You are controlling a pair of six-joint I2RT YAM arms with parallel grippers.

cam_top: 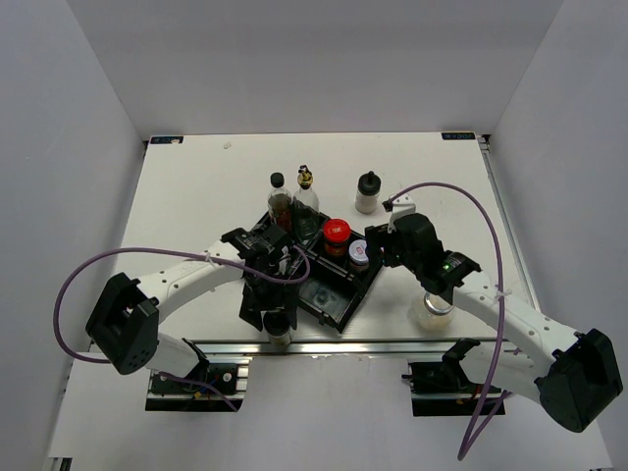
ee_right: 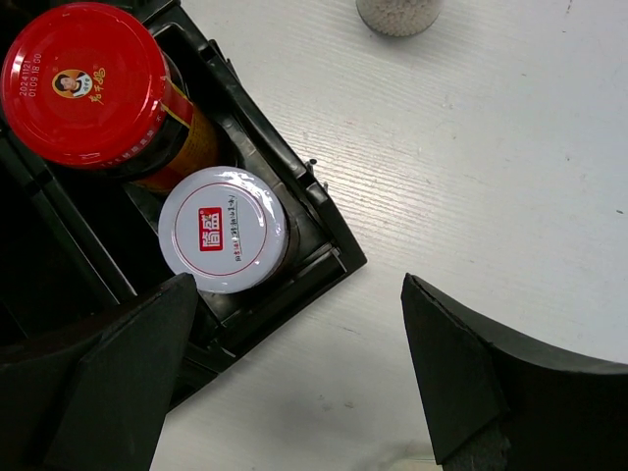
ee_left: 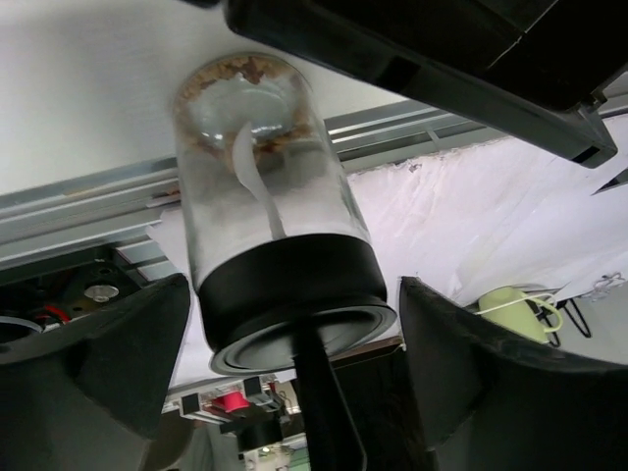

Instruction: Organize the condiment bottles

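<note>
My left gripper (cam_top: 277,314) (ee_left: 294,329) is open at the table's front edge. Its fingers flank the cap of a black-capped bottle (cam_top: 278,331) (ee_left: 265,216), which stands upright on the table. The black tray (cam_top: 343,304) (ee_right: 329,240) holds a red-lidded jar (cam_top: 337,234) (ee_right: 83,83) and a silver-lidded jar (cam_top: 359,254) (ee_right: 224,229). Another black-capped bottle (cam_top: 280,199) and the gold-spouted bottle (cam_top: 306,194) stand at its far corner. The white shaker (cam_top: 368,193) (ee_right: 397,12) stands behind it. My right gripper (cam_top: 378,250) (ee_right: 297,285) is open and empty beside the silver-lidded jar. A wide clear jar (cam_top: 435,312) stands partly under the right arm.
An aluminium rail (cam_top: 324,345) (ee_left: 88,196) runs along the table's front edge. Purple cables (cam_top: 461,191) loop over both arms. White walls enclose the table on three sides. A thin black handle sticks up from the bottle's cap.
</note>
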